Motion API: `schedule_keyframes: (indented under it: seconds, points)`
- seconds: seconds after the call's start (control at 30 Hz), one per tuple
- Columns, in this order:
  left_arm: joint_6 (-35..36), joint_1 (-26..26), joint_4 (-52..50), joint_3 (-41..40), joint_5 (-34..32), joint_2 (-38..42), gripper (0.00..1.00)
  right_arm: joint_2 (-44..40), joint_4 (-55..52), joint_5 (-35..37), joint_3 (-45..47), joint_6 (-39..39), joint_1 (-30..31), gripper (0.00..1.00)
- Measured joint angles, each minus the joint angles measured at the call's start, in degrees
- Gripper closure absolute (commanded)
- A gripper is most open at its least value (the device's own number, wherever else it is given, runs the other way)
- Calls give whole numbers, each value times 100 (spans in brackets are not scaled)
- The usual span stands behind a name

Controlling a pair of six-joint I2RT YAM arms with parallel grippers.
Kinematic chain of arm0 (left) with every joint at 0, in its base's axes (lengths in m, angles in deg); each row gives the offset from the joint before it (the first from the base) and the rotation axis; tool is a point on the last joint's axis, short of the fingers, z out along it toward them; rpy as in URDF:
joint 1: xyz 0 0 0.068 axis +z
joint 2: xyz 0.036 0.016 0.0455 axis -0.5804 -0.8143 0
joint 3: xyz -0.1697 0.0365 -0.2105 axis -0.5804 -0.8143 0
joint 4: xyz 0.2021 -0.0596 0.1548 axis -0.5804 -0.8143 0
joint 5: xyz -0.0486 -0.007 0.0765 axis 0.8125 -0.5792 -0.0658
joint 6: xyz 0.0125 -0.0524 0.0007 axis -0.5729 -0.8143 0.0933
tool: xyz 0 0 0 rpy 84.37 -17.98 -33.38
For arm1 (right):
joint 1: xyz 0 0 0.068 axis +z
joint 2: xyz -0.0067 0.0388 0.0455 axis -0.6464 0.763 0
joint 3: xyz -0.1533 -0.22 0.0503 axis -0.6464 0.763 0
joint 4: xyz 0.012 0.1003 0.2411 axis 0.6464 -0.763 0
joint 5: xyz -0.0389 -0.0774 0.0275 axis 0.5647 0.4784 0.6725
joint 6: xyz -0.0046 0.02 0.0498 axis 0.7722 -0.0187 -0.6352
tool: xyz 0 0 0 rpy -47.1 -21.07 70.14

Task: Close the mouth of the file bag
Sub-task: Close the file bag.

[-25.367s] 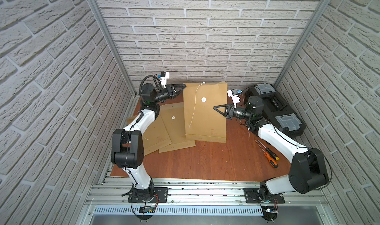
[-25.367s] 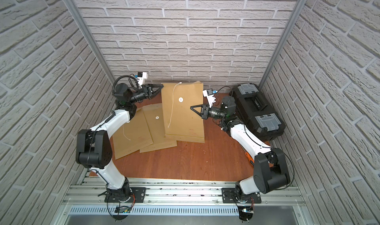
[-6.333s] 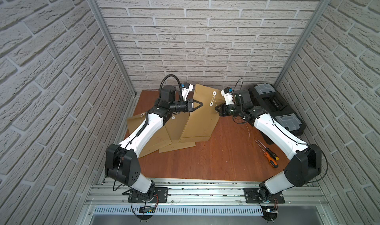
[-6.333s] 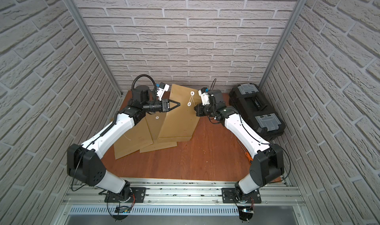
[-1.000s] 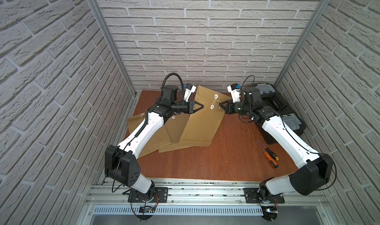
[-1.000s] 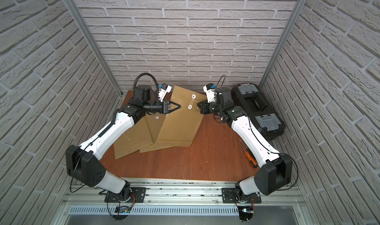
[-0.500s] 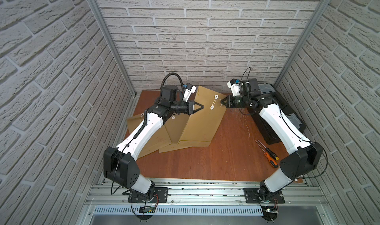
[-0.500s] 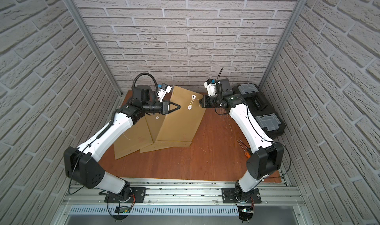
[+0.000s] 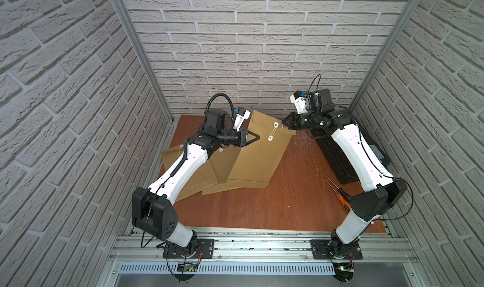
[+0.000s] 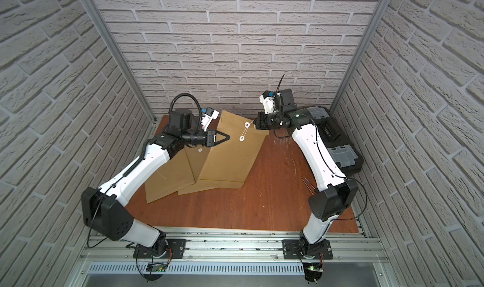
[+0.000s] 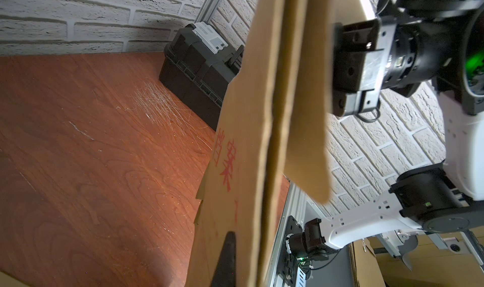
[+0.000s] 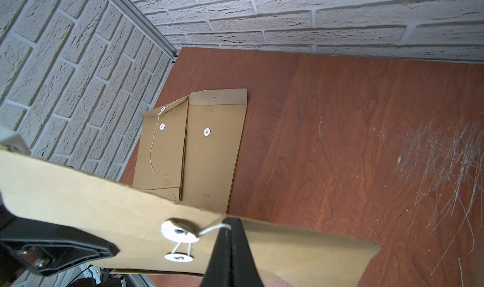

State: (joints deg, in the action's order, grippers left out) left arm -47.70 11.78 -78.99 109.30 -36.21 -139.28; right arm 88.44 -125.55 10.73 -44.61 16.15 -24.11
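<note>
The brown tabletop (image 9: 288,201) fills the middle of both top views. A black toolbox (image 10: 337,141) sits at its right edge. The bag (image 9: 251,165) stands tilted in the middle. Its long side runs from the upper middle of the frame down to the tabletop. Two flat bags (image 12: 212,152) lie to its left.

The left end effector (image 9: 257,137) is pinched shut on the bag's left edge. The right end effector (image 9: 285,124), by the bag's top right corner, is pinched shut on the string (image 12: 210,230). A screwdriver (image 9: 341,198) lies at lower right, well apart.

The top disc (image 9: 275,124) and low disc (image 9: 270,138) sit just left of the right end effector, so the right arm is nearer. The string loops between them. I think more winding comes next, and nothing blocks it.
</note>
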Motion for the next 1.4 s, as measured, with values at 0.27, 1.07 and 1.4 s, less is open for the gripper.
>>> schedule_keyframes:
  seconds: [0.27, 1.07, 1.4]
  points:
    - [37, -50, -31, 0, -4, 0, 100, 334, -538, 59, -798, 101, 227, 97]
    - [33, -151, 11, 4, -66, -22, 100, 538, -730, -446, -1088, -238, 310, 95]
    - [33, -157, -31, 9, -107, -28, 100, 509, -435, -719, -673, -446, 323, 93]
